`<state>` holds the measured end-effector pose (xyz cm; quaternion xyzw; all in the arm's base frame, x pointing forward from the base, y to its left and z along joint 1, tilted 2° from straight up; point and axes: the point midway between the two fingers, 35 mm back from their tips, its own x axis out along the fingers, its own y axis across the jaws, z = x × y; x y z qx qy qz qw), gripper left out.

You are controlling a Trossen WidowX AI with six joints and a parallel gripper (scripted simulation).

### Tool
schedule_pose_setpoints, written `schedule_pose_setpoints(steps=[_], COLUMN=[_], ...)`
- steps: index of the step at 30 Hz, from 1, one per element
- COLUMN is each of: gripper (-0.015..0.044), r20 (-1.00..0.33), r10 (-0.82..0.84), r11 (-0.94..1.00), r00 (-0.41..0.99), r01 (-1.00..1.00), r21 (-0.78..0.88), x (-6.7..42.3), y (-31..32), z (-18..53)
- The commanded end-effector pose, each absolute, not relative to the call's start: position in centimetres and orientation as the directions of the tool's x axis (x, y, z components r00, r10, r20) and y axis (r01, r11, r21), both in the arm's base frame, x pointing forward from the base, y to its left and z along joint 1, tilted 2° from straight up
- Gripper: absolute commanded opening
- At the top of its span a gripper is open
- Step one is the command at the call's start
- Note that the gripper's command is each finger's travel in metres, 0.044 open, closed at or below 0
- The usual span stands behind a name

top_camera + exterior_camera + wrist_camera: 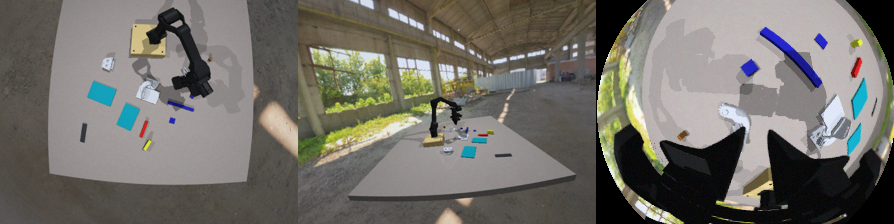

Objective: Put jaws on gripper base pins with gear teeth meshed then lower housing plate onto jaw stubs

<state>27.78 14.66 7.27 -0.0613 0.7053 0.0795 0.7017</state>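
My gripper (756,131) (455,123) is partly open and empty, high above the table; its fingertips are hidden in the top view. A white jaw (739,118) (185,70) (452,130) with a toothed end lies loose on the table, below and near the left fingertip in the wrist view. The white gripper base (151,97) (464,137) (833,111) lies left of the hand in the top view, with a curved jaw-like part over it. Whether that part sits on a pin, I cannot tell. The white housing plate (107,64) (448,150) stands apart, left of the arm's yellow base.
The yellow arm base (139,43) is behind. A long blue bar (182,106) (791,52) and blue blocks (172,120) (749,67) lie in front. Teal plates (102,93) (128,116), a red bar (144,129), a yellow block (147,145), a black bar (83,132) and an orange block (210,59) lie around.
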Motion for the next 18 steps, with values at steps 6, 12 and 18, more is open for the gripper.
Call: schedule_pose_setpoints(steps=[6,12,18], gripper=[0.0368,0.0440,0.0440], r20=[-1.000,-1.000,-1.000], r10=[0.025,0.025,0.025], r11=[0.980,0.980,0.980], r00=[-0.008,-0.008,-0.008], r01=[-0.198,-0.198,-0.198], r21=[0.026,0.026,0.026], x=[27.78,27.78,27.78], y=[14.66,14.66,14.66], z=[7.27,7.27,7.27])
